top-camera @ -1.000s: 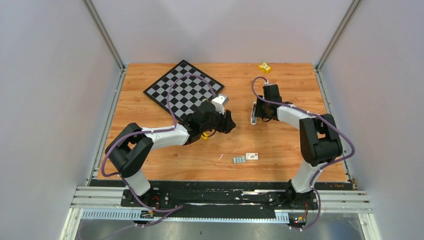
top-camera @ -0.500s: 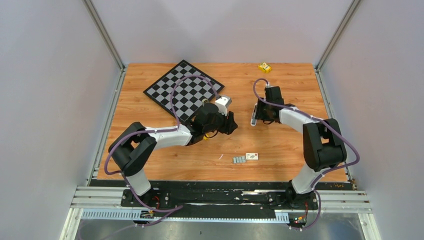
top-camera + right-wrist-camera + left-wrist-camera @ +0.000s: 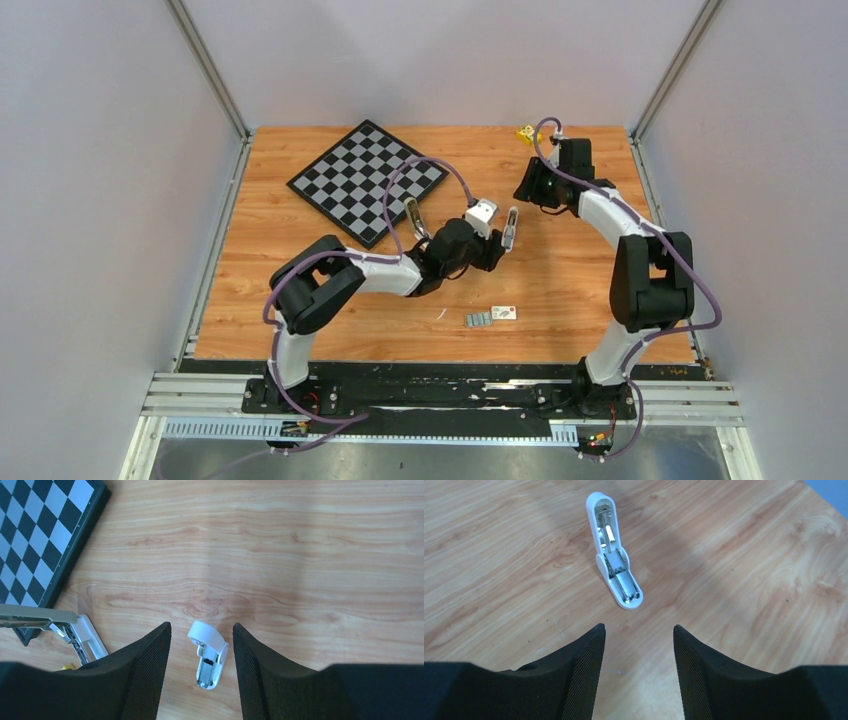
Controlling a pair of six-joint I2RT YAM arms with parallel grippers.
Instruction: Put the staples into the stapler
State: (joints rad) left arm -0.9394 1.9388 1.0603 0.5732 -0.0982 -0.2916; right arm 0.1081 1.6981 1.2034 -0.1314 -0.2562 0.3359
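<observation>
Wooden table (image 3: pixel 560 300), chessboard (image 3: pixel 366 180) at far left. The left gripper (image 3: pixel 636 630), fingers spread and empty, hovers just short of the stapler (image 3: pixel 616 565), which lies opened mid-table. Staples (image 3: pixel 479 319) sit near the front edge, beside a white box (image 3: pixel 504 313). The right gripper (image 3: pixel 201 626), likewise spread and empty, hangs beyond the stapler.

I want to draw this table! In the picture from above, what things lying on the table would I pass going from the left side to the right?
chessboard → staples → small white box → yellow block
</observation>
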